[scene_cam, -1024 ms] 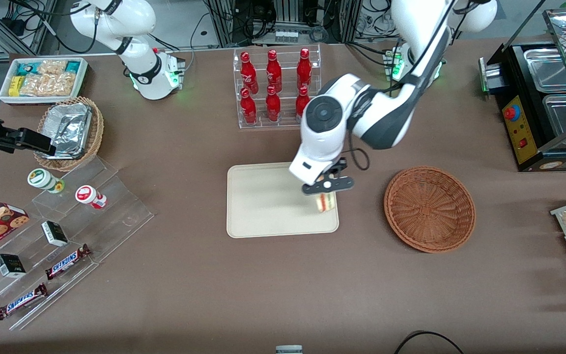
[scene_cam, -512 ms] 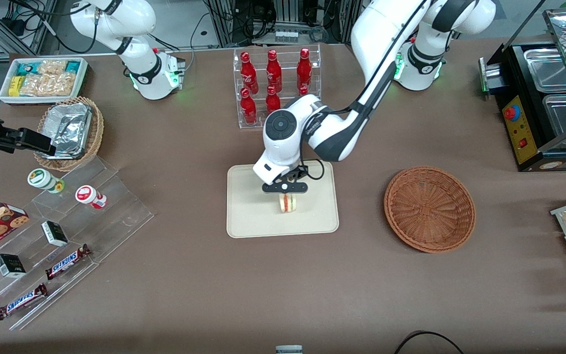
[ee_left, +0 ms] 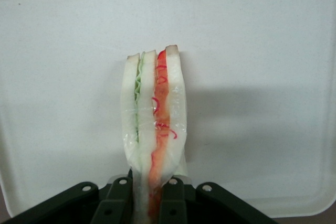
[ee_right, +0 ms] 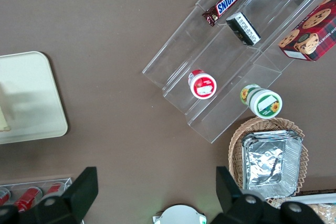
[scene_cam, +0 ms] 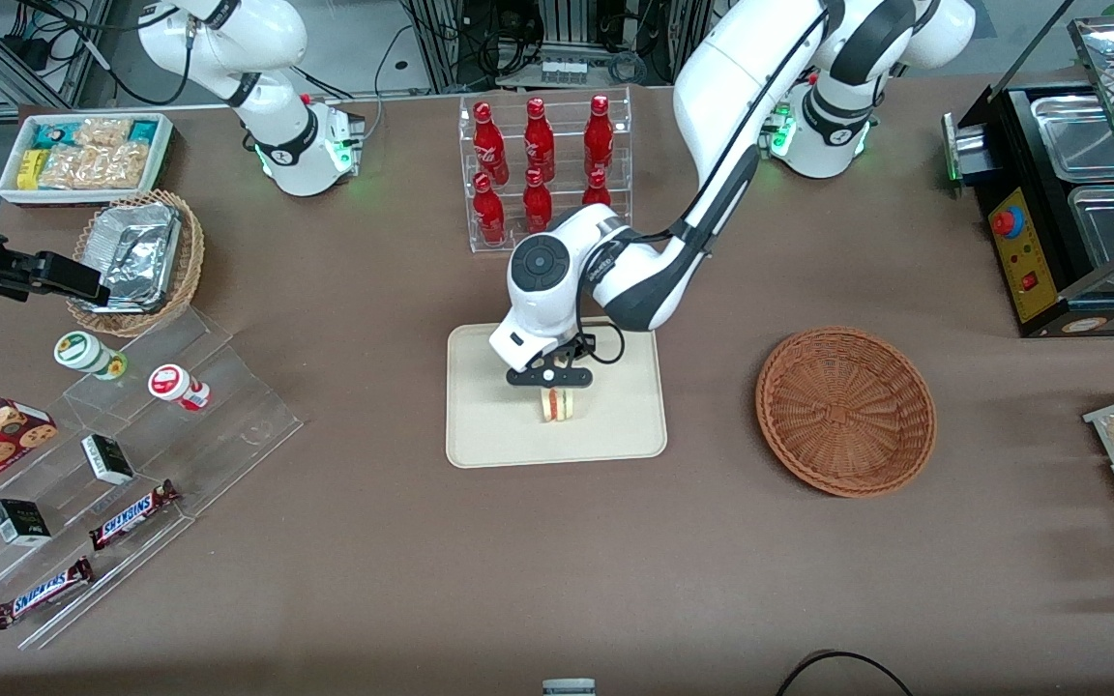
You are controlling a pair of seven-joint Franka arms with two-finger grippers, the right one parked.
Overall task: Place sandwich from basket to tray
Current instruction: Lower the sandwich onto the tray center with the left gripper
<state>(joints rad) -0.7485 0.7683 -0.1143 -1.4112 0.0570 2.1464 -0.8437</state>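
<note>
The left arm reaches down from its base, wrist bent, pincer [scene_cam: 551, 385] fingers [ee_left: 173, 203] pointing downward, closed.

White arm — black tool [scene_cam: 553, 385]

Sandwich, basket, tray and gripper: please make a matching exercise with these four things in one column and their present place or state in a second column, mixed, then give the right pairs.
Things:
1. sandwich
2. basket
3. tray
4. gripper

Places or states:
A. nothing inside, toward the working arm's end of the table
B. over the tray, jaws shut on the sandwich
C. held edge-up between the jaws
D. lies flat under the sandwich, nearer the front camera than the red bottles

Pairs: 1-C, 2-A, 3-D, 4-B
</note>
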